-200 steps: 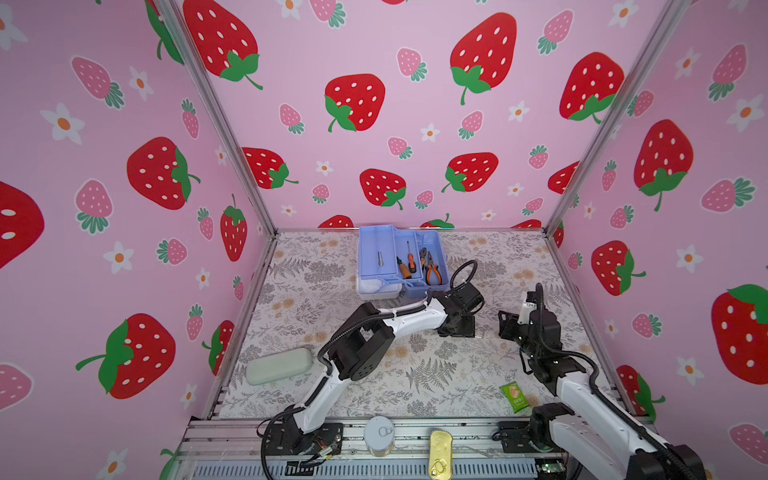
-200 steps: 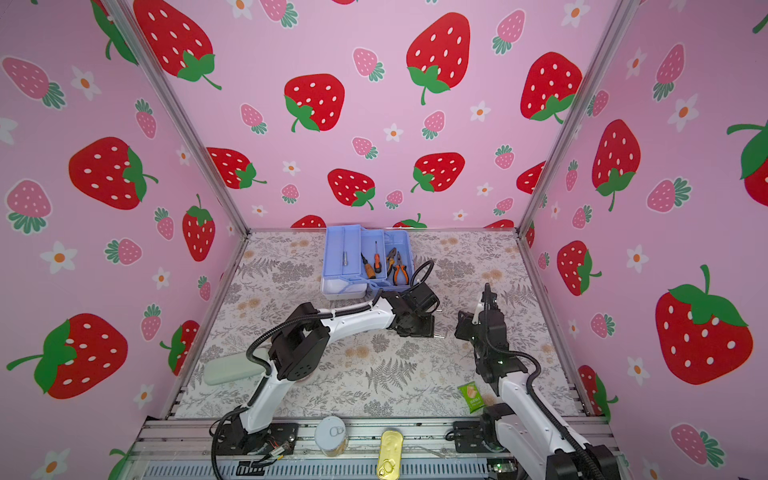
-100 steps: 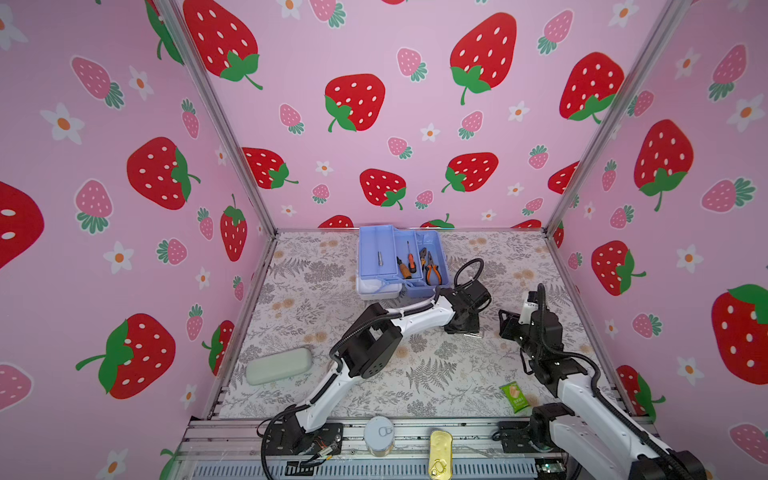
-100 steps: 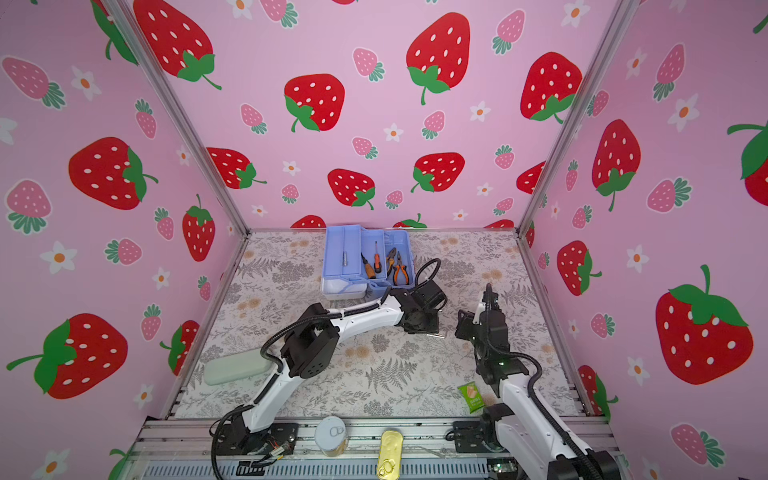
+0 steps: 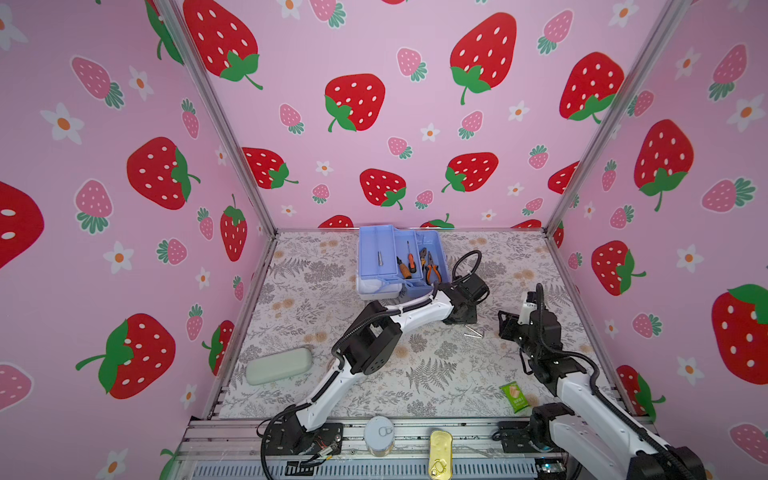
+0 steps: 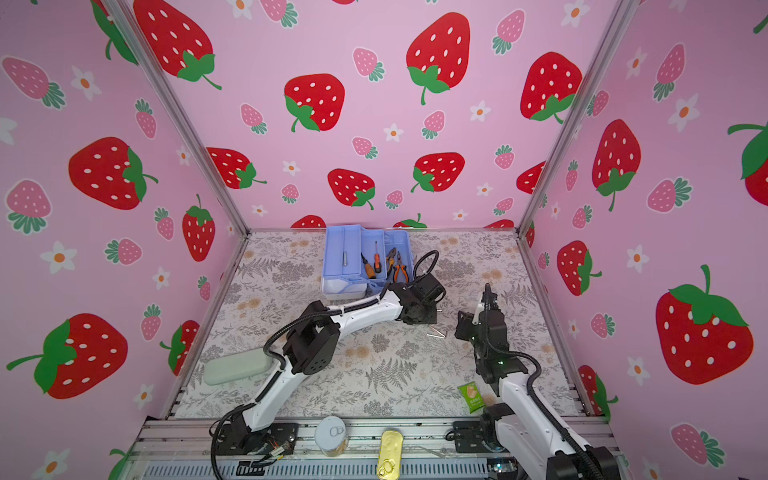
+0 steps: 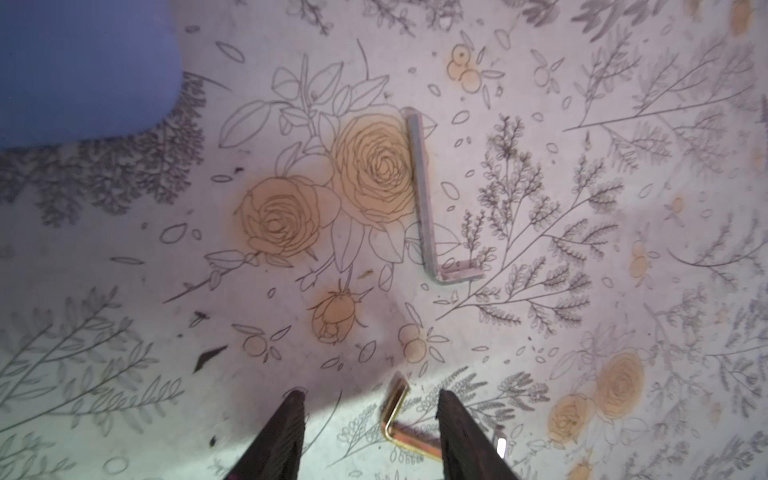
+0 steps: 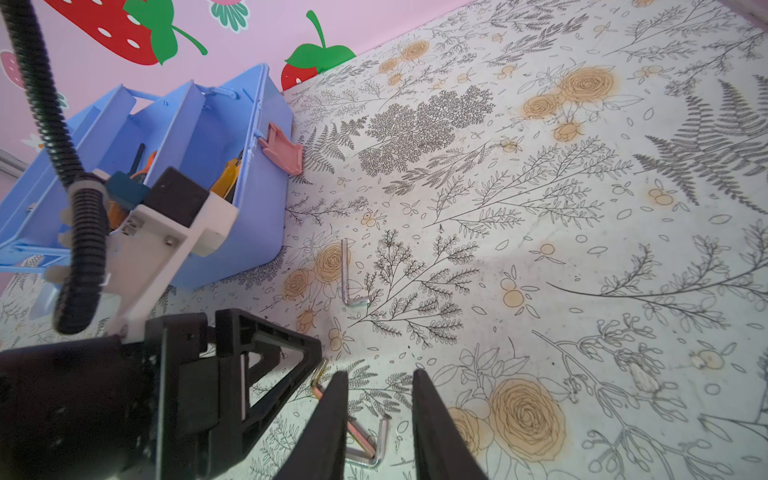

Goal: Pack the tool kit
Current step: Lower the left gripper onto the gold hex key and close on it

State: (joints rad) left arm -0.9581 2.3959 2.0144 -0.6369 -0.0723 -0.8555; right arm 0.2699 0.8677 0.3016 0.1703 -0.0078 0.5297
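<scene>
The tool kit (image 5: 370,266) stands open at the back of the table in both top views, with orange-handled screwdrivers (image 5: 409,266) and pliers (image 5: 432,270) in its blue tray. Its pink latch (image 8: 282,151) hangs on the side. My left gripper (image 7: 370,392) reaches down to the table right of the kit. It is open, and its fingers straddle a gold hex key (image 7: 399,419). A silver hex key (image 7: 424,195) lies farther ahead. My right gripper (image 8: 380,373) hovers open close by, over another silver hex key (image 8: 374,453) that crosses the gold one.
A pale green oblong case (image 5: 278,365) lies at the front left. A green packet (image 5: 515,397) lies at the front right by the right arm. A round tin (image 5: 379,434) and a gold tin (image 5: 440,455) sit on the front rail.
The left arm has stretched a little farther toward the back of the table and its fingers have narrowed slightly. The right arm has hardly moved.
</scene>
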